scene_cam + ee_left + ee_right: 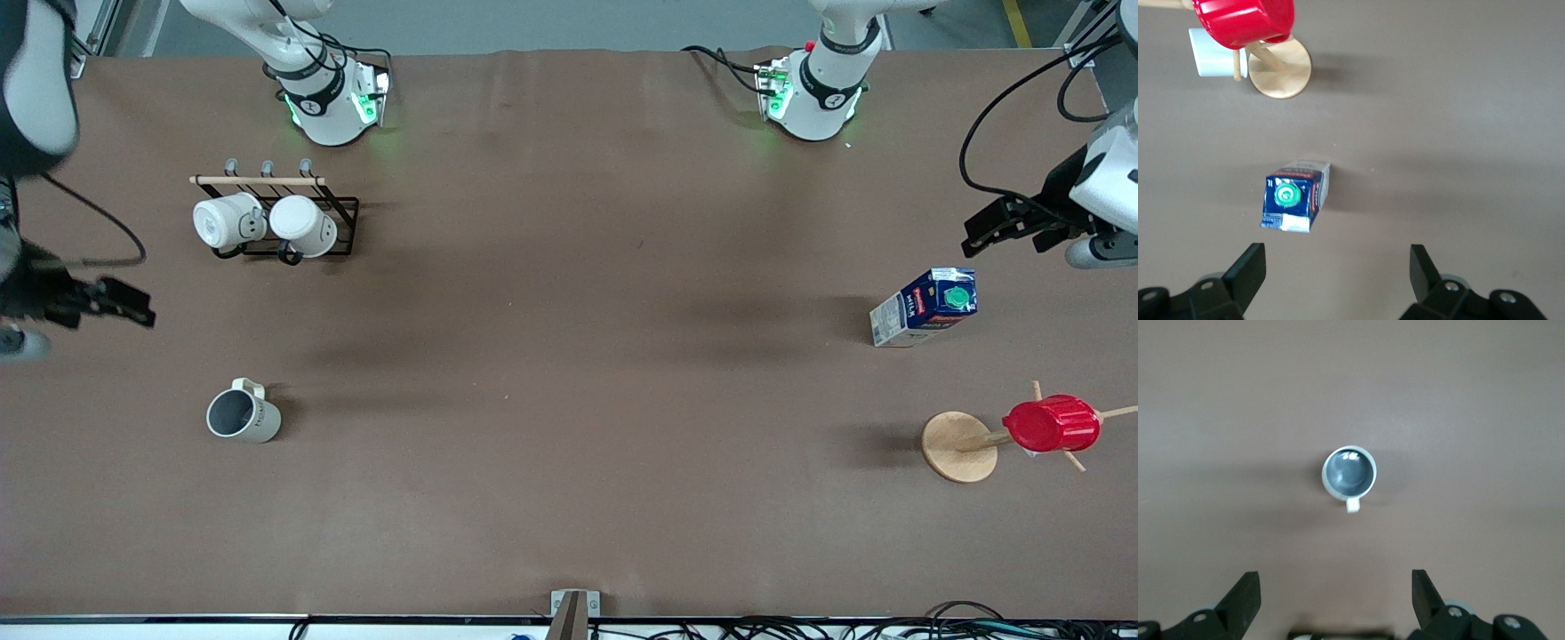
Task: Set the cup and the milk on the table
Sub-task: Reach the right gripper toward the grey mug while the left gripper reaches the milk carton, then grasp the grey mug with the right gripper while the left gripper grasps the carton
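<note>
The cup (243,416), a cream-white mug with a grey inside, stands upright on the brown table (569,356) toward the right arm's end. My right gripper (133,304) hangs open and empty over the table's edge there. In the right wrist view the cup (1349,473) lies well clear of the right gripper (1336,590). The milk (925,307), a dark blue carton with a green cap, stands upright toward the left arm's end. My left gripper (978,233) hovers open over the table beside it. The left wrist view shows the milk (1295,200) apart from the left gripper (1337,267).
A black wire rack (342,222) holding two white mugs (229,220) stands near the right arm's base. A red ribbed cup (1051,424) hangs on a wooden stand with a round base (958,446), nearer the front camera than the milk. Cables run along the table's front edge.
</note>
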